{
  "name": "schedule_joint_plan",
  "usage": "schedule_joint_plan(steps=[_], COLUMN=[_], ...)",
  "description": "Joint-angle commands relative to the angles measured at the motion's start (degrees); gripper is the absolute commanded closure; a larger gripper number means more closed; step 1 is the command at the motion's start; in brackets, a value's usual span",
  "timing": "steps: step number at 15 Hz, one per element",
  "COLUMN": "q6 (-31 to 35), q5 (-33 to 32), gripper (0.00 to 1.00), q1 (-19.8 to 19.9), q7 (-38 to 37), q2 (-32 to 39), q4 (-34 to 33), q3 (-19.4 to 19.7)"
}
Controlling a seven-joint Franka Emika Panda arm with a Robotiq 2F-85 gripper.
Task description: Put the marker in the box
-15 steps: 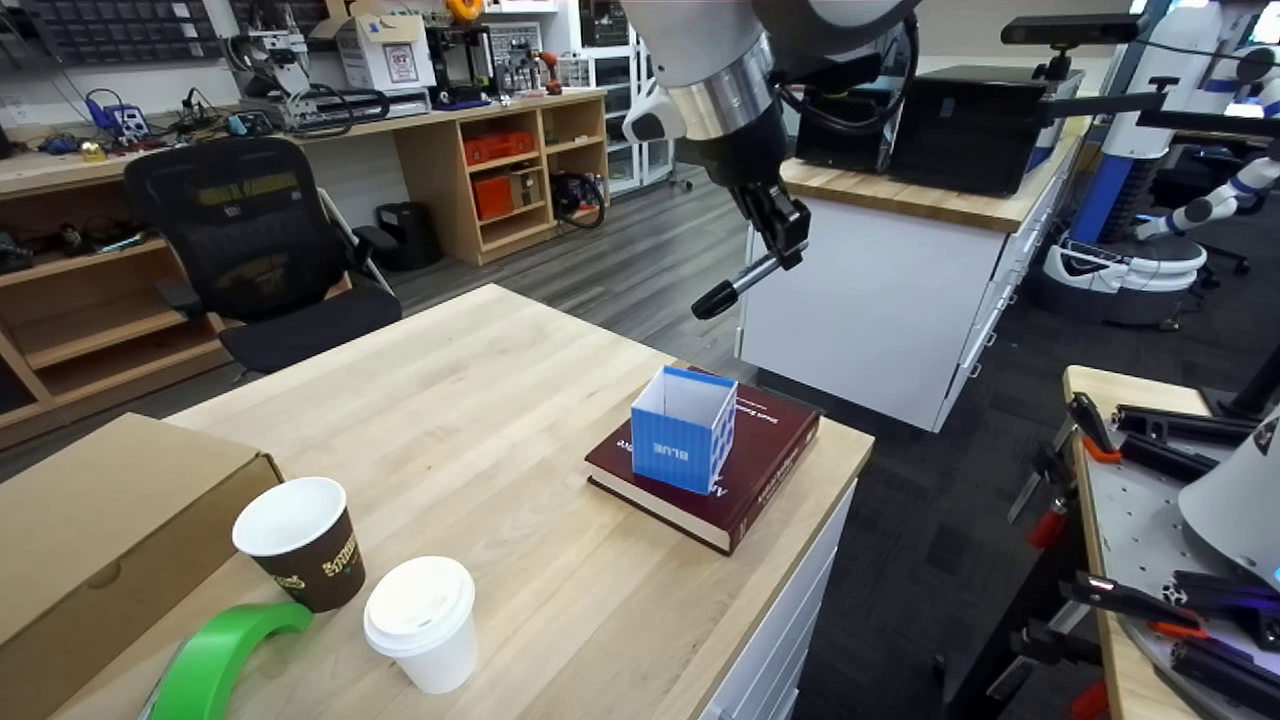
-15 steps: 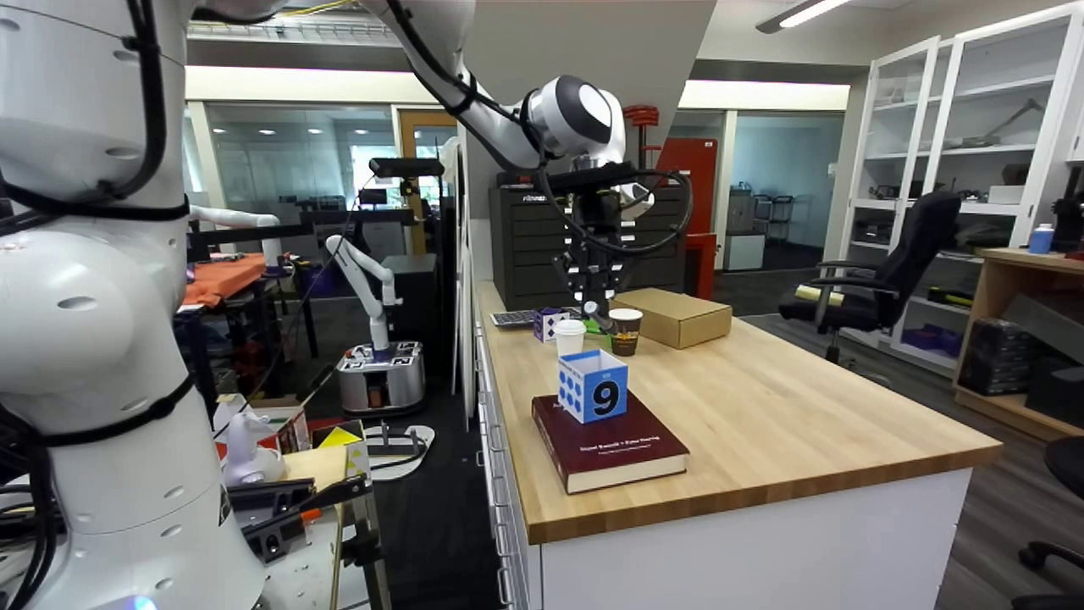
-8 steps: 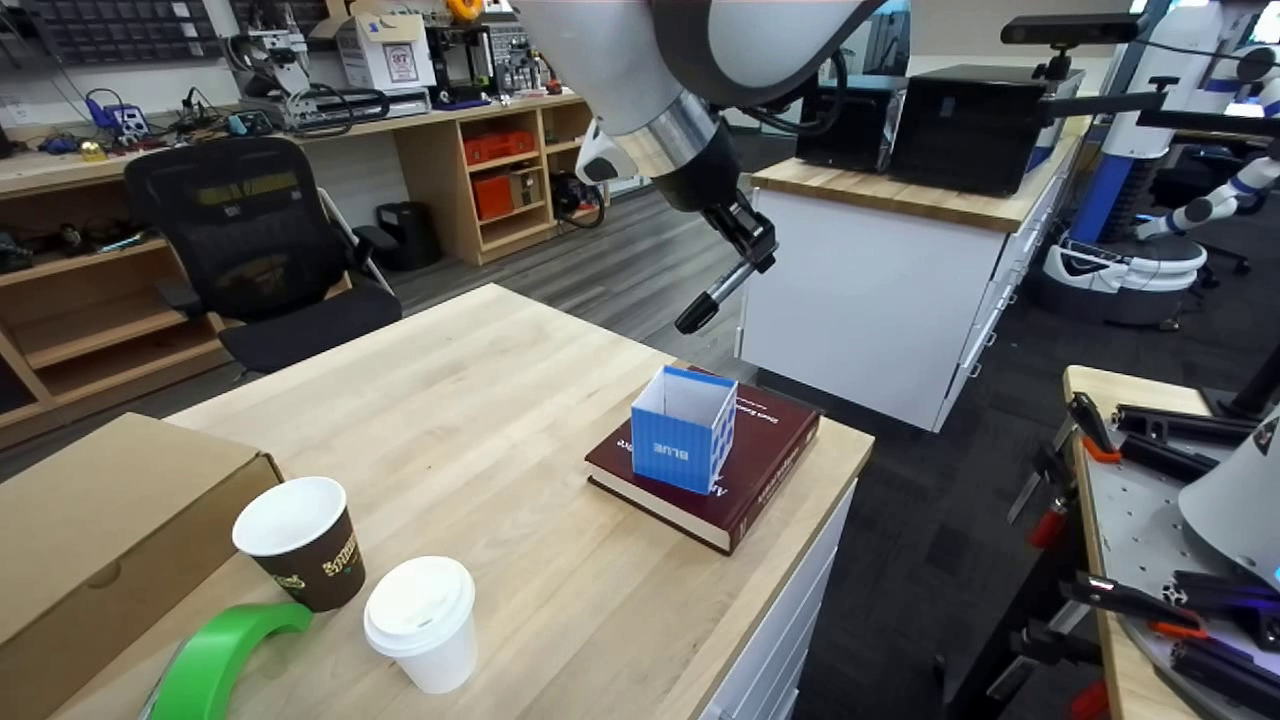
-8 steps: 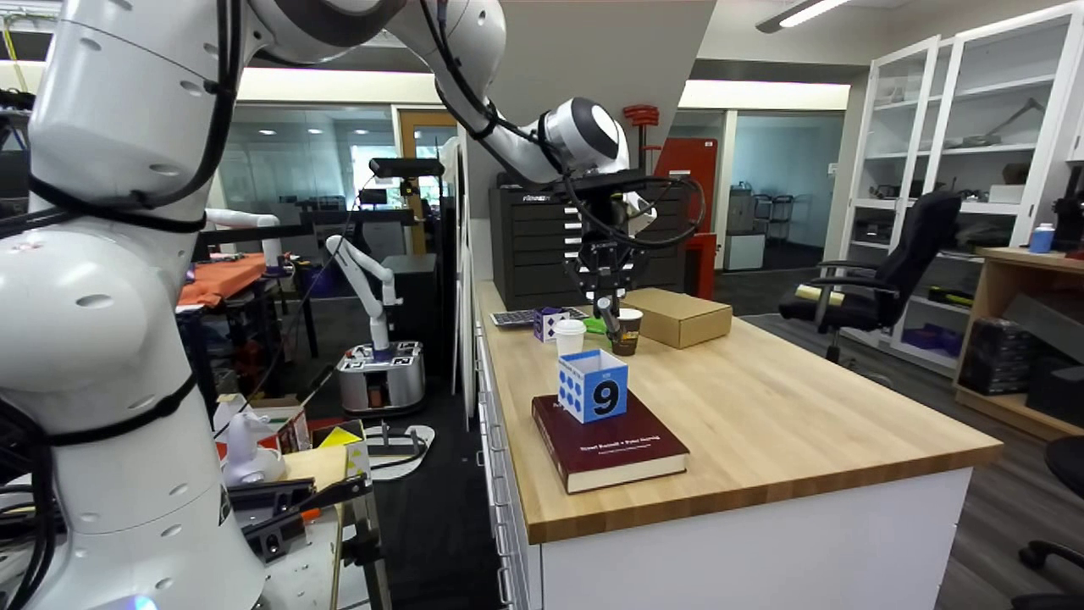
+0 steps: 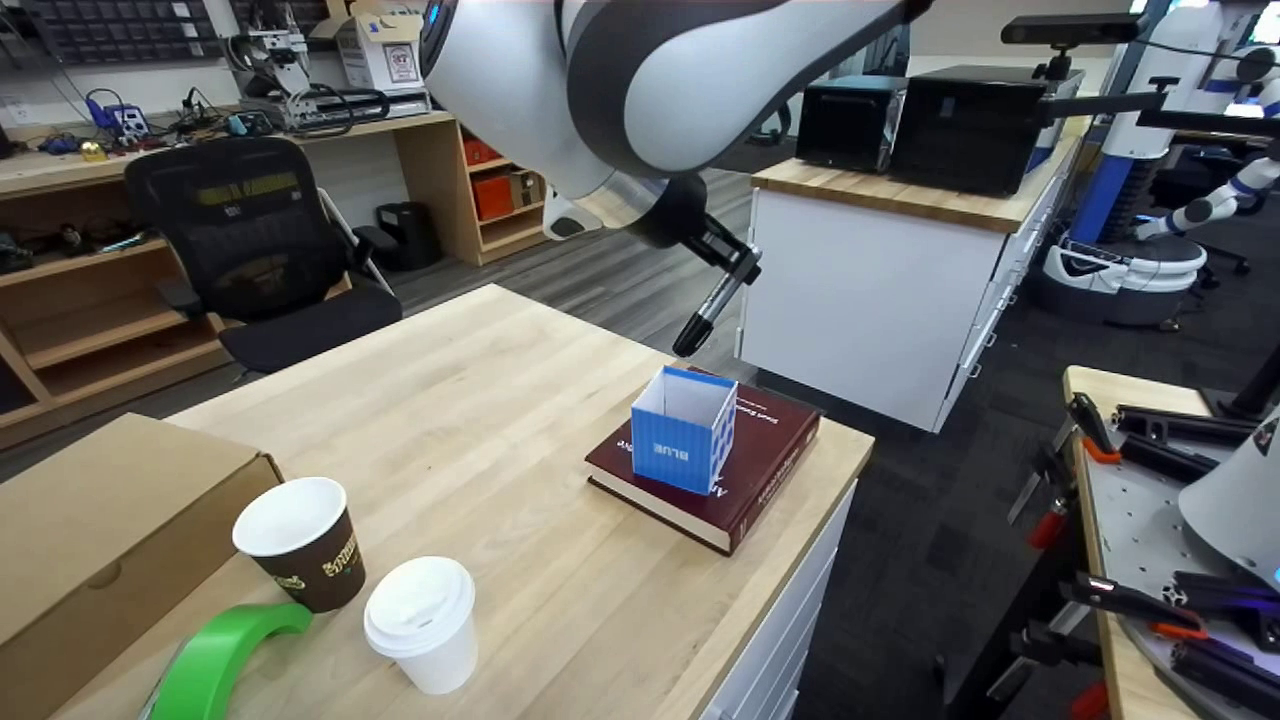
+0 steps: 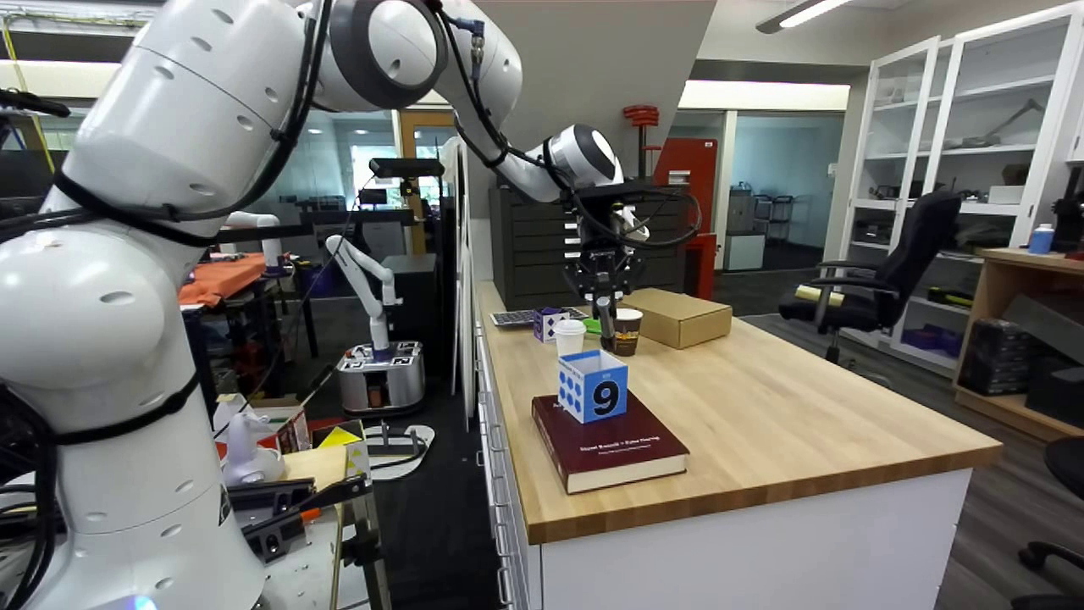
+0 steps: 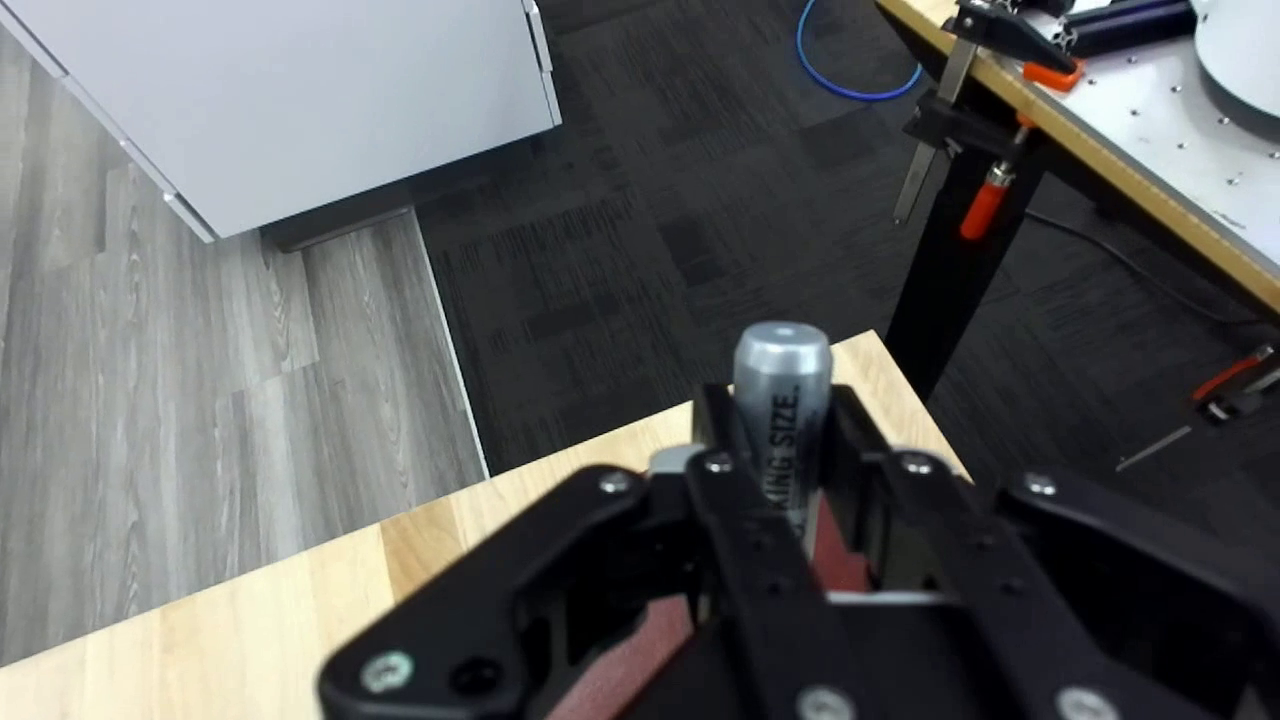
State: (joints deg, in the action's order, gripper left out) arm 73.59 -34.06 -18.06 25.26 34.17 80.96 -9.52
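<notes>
Wrist view: my end effector [image 7: 782,430] narrow around grey marker [image 7: 785,395], gripping its lettered barrel. In an exterior view, I hold marker tilted in mid-air, black-capped end lowest and toward left, apart from blue box [image 5: 675,450]. Blue box stands open-topped on dark red book [image 5: 765,450], which lies flat close to right corner of tabletop [image 5: 500,420]. Near left there: brown cup [image 5: 325,575] beside lidded white cup [image 5: 435,655], cardboard box [image 5: 110,510] farther left.

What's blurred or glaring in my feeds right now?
Wrist view: the nearest parts of the black gripper look soft, yet KING SIZE on the silver-and-black marker reads clearly. In an exterior view: the long white ceiling light is washed out, but the small blue open box looks crisp.
</notes>
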Motion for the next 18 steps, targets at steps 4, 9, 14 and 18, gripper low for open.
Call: schedule_joint_plan(steps=[4,9,14,18], q6=[-7.8,-8.7,-9.8,-11.0], q5=[-3.2,-3.4,-3.1,-2.9], gripper=[0.94,0.94,0.94,0.87], q1=[-2.1,-2.5,-2.8,-2.9], q7=[4.6,7.6,9.7,10.7], q2=[8.7,12.5,15.5,17.1], q4=[-10.6,-14.5,-17.1,-18.4], q3=[-0.2,-0.2,0.1,0.2])
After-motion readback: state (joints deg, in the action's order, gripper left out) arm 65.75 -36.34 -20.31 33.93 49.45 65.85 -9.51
